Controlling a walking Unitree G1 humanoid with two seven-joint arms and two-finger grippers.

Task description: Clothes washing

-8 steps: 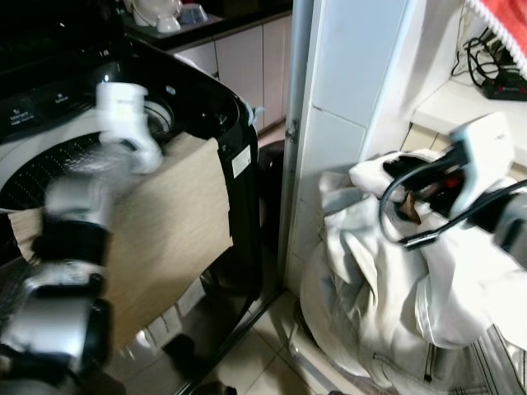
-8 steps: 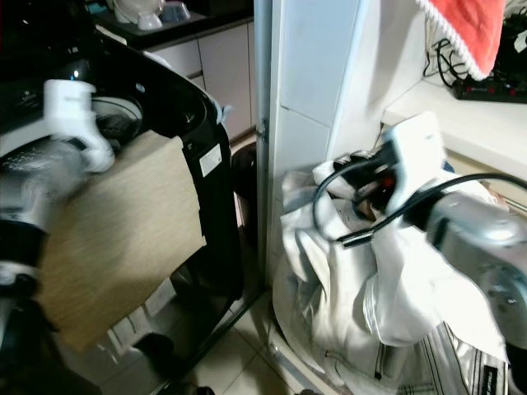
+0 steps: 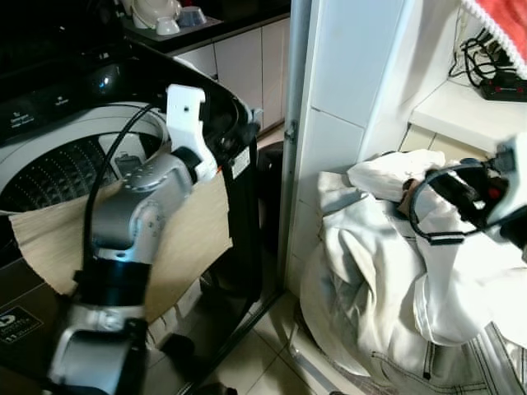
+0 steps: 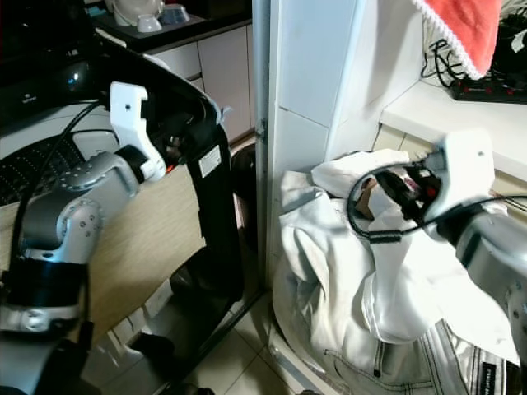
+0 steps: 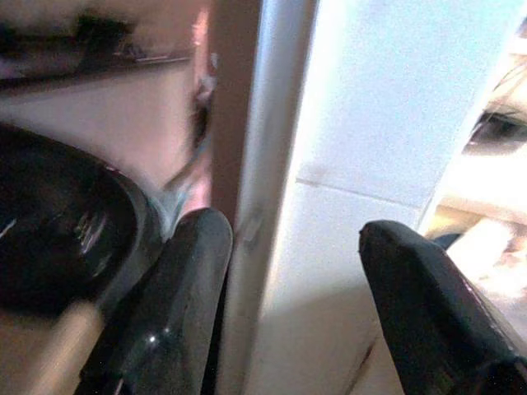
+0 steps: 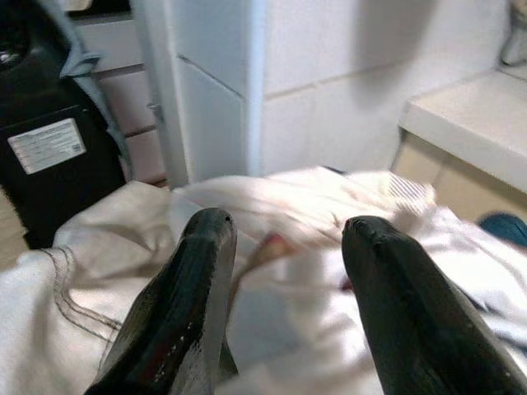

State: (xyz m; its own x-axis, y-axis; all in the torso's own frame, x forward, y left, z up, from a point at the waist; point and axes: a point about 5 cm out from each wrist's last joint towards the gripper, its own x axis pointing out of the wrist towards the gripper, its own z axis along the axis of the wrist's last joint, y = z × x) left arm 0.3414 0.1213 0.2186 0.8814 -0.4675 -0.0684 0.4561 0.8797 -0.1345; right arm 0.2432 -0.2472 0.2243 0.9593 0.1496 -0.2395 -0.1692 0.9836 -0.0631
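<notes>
White clothes heaped at 4 o'clock, against the white tiled wall. Right gripper just above the pile, fingers spread wide, nothing held. Black top-load washer at 9 o'clock, drum open, beige cloth draped over its front edge. Left gripper raised at the washer's right rim, fingers spread wide, empty. Red towel hangs at 1 o'clock.

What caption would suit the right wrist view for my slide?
Right gripper, jaws open, poised above a pile of white clothes beside the black washing machine.
</notes>
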